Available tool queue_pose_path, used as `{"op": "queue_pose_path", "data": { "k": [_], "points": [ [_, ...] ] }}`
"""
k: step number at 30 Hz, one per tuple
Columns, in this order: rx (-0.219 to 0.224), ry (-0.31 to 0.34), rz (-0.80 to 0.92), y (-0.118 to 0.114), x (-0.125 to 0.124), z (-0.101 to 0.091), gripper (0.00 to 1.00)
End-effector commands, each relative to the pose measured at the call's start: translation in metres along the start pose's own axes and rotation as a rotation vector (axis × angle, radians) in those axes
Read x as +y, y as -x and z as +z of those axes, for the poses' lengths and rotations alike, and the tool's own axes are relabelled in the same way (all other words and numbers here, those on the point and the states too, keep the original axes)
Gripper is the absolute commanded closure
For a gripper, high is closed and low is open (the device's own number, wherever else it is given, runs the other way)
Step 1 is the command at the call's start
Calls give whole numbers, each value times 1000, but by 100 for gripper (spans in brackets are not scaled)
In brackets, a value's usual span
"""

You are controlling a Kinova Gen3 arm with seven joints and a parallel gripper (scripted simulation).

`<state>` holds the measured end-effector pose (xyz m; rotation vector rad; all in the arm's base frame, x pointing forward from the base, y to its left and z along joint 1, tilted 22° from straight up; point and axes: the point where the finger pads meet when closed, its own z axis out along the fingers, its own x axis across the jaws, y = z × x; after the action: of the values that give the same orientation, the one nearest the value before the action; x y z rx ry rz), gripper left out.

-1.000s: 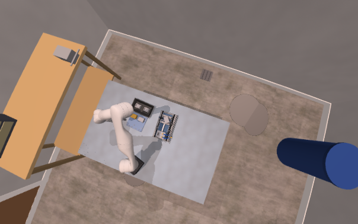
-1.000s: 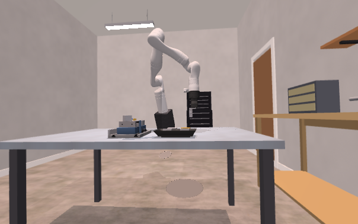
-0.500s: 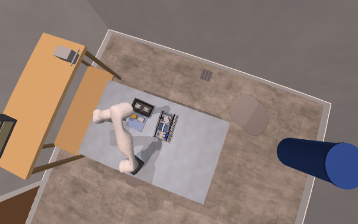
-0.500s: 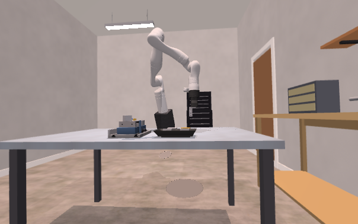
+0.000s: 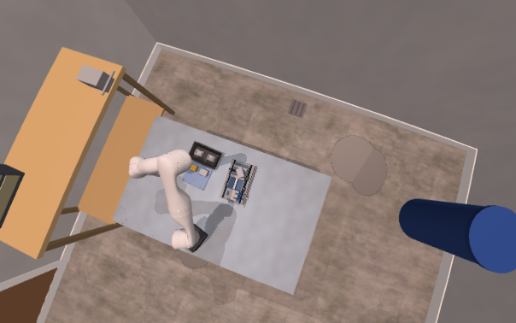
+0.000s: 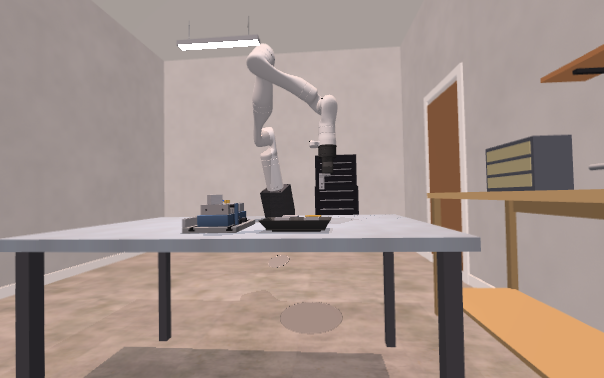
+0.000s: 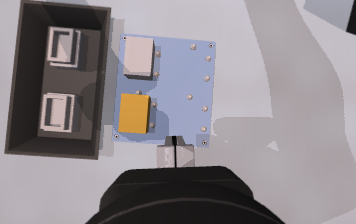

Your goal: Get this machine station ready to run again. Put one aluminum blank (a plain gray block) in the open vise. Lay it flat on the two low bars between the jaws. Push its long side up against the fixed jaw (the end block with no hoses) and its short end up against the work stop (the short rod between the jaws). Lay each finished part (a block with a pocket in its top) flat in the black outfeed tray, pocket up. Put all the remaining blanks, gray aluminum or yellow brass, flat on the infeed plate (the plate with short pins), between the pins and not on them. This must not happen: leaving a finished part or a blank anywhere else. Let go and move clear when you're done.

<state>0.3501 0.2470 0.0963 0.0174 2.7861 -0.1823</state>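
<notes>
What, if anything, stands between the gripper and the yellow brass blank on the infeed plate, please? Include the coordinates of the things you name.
Nothing visible stands between the shut gripper [image 6: 326, 187] [image 7: 174, 139] and the yellow brass blank [image 7: 133, 113]; in the wrist view, only bare infeed plate [image 7: 172, 117] and a couple of short pins beside the blank show there.

Top view: high overhead, distant, facing down; surface [image 5: 273, 222] at its centre. Exterior: beyond one edge, level, mid-range. Wrist: close, facing down; end effector [image 7: 174, 146] at six o'clock. Top and wrist share the infeed plate [image 5: 196, 180] [image 7: 172, 120].

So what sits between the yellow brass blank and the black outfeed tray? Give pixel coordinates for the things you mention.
Between the brass blank [image 7: 134, 113] and the outfeed tray [image 7: 103, 85], the wrist view shows only a strip of infeed plate [image 7: 175, 117] and some tabletop.
</notes>
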Motion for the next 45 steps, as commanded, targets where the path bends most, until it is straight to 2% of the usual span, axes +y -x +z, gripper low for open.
{"op": "queue_pose_path", "data": {
  "k": [1, 12, 26, 30, 32, 41, 45],
  "points": [
    [-9, 5, 3, 3, 1, -9, 100],
    [-9, 5, 3, 3, 1, -32, 100],
    [-9, 5, 3, 8, 1, -35, 100],
    [-9, 6, 3, 33, 4, -35, 100],
    [-9, 6, 3, 33, 4, -35, 100],
    [-8, 6, 4, 132, -8, -35, 100],
    [-8, 5, 4, 158, -16, -35, 100]
  ]
}}
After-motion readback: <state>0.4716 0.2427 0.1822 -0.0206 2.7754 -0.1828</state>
